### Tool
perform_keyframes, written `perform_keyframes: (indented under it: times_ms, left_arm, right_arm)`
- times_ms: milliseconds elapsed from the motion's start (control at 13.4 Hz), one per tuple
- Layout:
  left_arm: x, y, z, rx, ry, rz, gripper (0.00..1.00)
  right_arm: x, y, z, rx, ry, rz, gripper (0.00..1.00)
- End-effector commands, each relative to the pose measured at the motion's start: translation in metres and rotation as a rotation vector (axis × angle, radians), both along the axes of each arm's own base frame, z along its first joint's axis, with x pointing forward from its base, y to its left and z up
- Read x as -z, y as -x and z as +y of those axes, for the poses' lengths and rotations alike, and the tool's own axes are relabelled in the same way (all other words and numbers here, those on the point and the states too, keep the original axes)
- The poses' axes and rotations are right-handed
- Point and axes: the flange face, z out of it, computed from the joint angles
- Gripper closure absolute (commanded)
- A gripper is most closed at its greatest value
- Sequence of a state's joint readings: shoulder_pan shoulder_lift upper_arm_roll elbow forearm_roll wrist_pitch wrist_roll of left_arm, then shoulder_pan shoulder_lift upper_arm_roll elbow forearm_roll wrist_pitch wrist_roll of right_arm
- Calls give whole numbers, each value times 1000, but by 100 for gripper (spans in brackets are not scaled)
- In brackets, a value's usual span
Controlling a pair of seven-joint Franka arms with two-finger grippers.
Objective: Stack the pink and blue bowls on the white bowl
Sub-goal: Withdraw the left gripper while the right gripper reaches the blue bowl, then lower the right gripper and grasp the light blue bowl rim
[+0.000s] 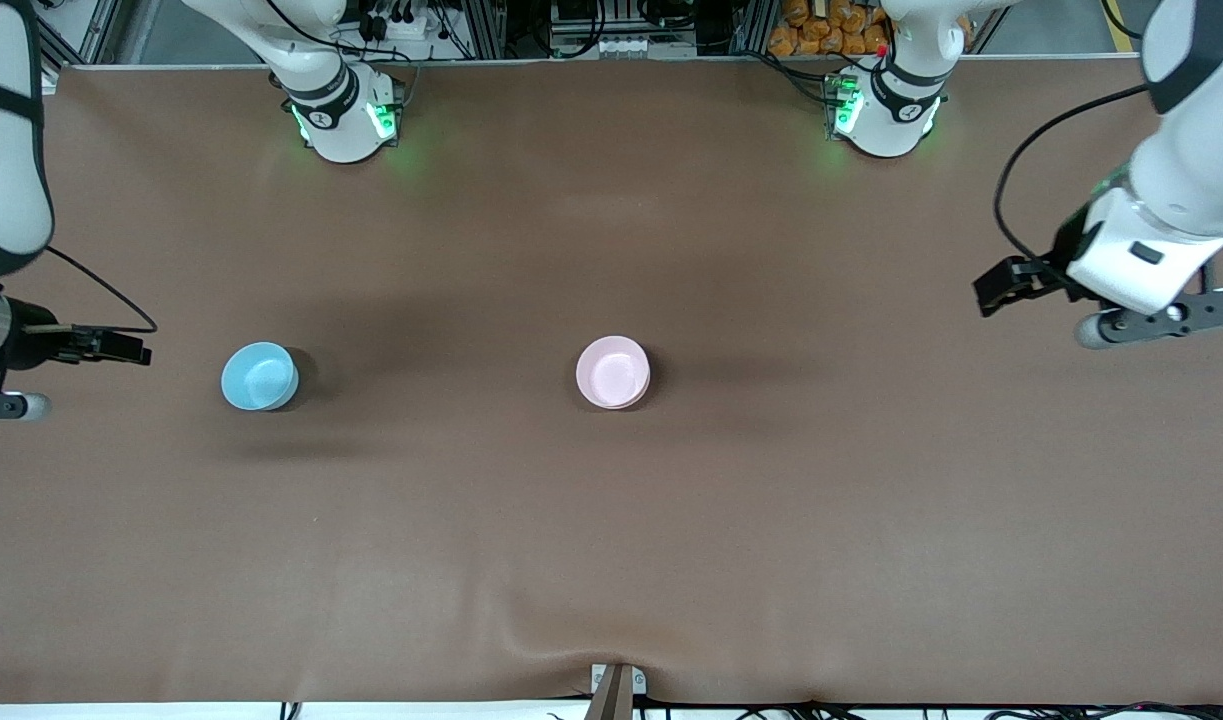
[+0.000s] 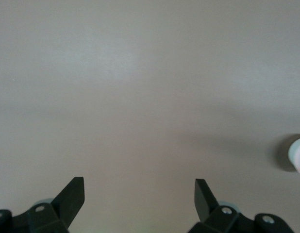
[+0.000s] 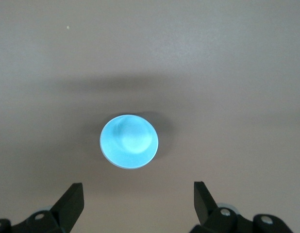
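Blue bowl upright, mouth up.

You see the blue bowl upright on the table, right gripper spread wide above, empty.

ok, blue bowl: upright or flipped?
Upright and empty: the blue bowl shows its open hollow to the right wrist camera, with nothing inside.

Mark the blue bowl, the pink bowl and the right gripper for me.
blue bowl [image 1: 259, 375]: front view, middle of its inside.
pink bowl [image 1: 612, 371]: front view, middle of its inside.
right gripper [image 3: 138, 204]: right wrist view, midway between its open fingertips.
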State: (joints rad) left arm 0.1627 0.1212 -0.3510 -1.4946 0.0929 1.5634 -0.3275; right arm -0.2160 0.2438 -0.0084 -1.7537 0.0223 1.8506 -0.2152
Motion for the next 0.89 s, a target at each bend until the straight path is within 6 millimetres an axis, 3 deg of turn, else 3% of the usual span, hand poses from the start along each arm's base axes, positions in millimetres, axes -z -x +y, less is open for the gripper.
perform_keyframes:
  times_ms: [0,149,373,522,596,820]
  left_arm:
    - [-4,6,16,22,15,13,0]
    - [-6,6,31,-19,71,15,0]
    - [-11,7,32,-22,79,-4,0]
    - [-8,6,29,-17,77,2,0]
    - [-7,6,29,-17,77,4,0]
    - [-7,7,31,-21,77,7,0]
  right_arm:
    - [46,24,-11,-15,-40,-44,0]
    - [92,37,-9,-7,-22,-86,0]
    - [149,39,-11,-78,-18,-105,21]
    - [172,40,-21,-109,-16,-116,35]
    - [186,41,-20,-110,-18,-107,36]
    - [199,44,-19,-110,-17,-107,48]
